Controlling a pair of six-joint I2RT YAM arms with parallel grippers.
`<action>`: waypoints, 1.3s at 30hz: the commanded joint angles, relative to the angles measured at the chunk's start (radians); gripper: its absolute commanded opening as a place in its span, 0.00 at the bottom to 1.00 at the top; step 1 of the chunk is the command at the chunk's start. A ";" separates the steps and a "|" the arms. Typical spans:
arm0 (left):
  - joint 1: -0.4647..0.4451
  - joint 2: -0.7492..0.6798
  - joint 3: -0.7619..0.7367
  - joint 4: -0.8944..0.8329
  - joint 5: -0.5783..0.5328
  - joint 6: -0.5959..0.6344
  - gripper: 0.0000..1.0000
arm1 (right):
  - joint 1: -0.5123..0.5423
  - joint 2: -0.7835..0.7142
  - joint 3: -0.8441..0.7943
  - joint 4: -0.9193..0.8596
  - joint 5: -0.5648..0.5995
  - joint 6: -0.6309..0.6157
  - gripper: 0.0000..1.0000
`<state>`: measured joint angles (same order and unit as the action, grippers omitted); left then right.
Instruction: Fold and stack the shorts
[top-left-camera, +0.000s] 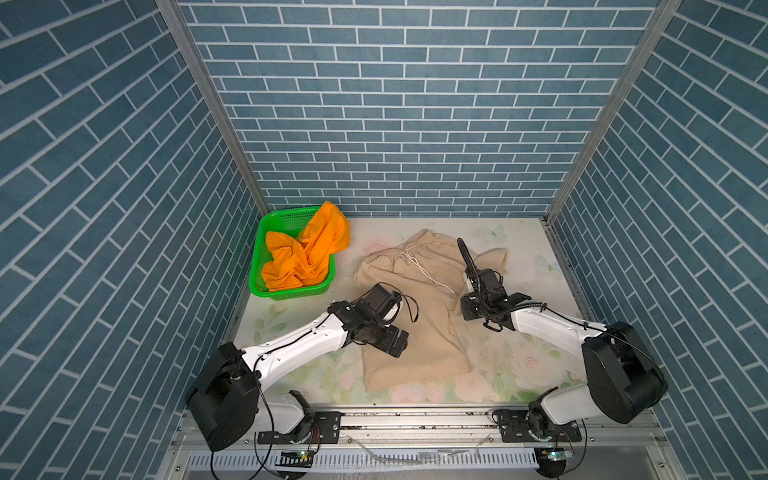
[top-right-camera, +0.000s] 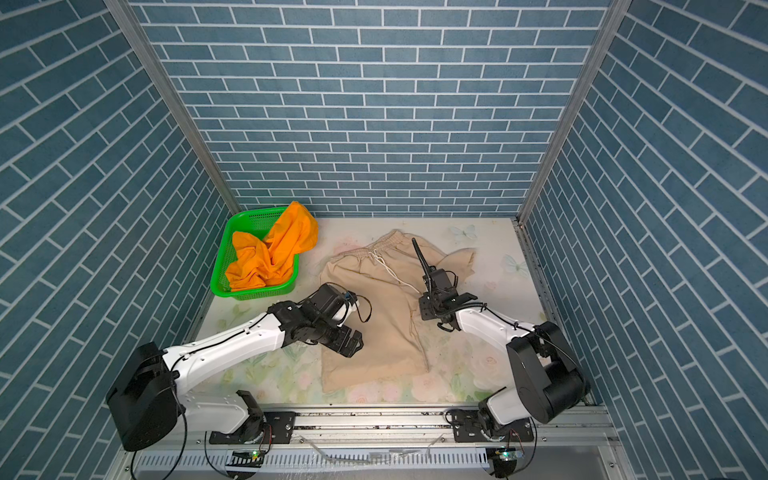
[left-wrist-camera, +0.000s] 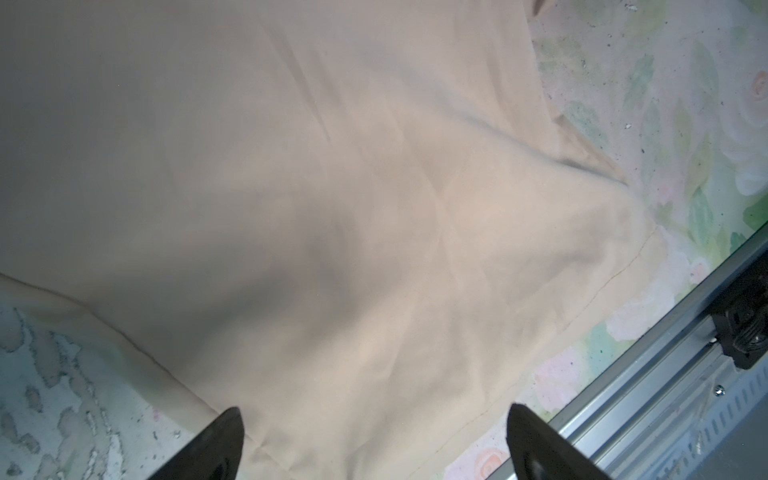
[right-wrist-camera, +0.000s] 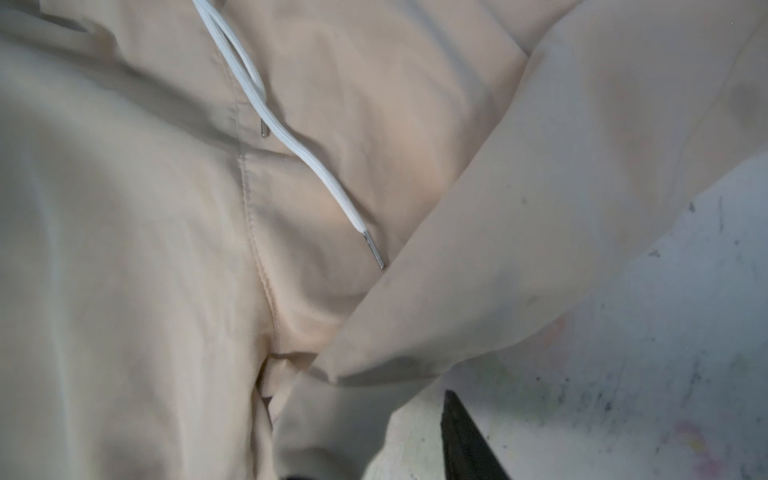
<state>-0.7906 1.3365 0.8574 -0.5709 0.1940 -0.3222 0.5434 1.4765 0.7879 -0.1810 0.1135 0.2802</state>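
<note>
Creased beige shorts (top-left-camera: 411, 332), left tool (left-wrist-camera: 374, 407) gaping over them. Right tool (top-left-camera: 471, 309): grip unclear, can't tell. Orange shorts (top-left-camera: 307, 257) bunched in perforated basket (top-left-camera: 266, 232).

Off-task items: basket, tabletop, walls.
Green basket (top-left-camera: 291, 293) well apart from left gripper (top-left-camera: 397, 343), toward rear corner; floral tabletop (top-left-camera: 519, 365) beneath it; blue brick walls (top-left-camera: 395, 124) around.

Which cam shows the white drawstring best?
Right wrist view: the drawstring is close up on the beige shorts, both metal tips clear. Both top views show it only as a thin white line. The left wrist view misses it.
</note>
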 joint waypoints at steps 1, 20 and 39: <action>-0.006 -0.013 -0.017 -0.027 -0.028 -0.004 1.00 | 0.001 0.058 0.063 0.008 0.093 -0.035 0.24; -0.006 0.015 -0.011 -0.015 -0.028 0.012 1.00 | 0.105 0.260 0.555 -0.927 0.341 -0.319 0.00; -0.004 0.049 0.077 -0.076 -0.062 -0.002 1.00 | 0.112 0.188 0.562 -1.072 -0.163 -0.138 0.54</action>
<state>-0.7906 1.3731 0.8745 -0.6075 0.1703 -0.3119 0.6716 1.7260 1.3293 -1.2755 0.0692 0.0528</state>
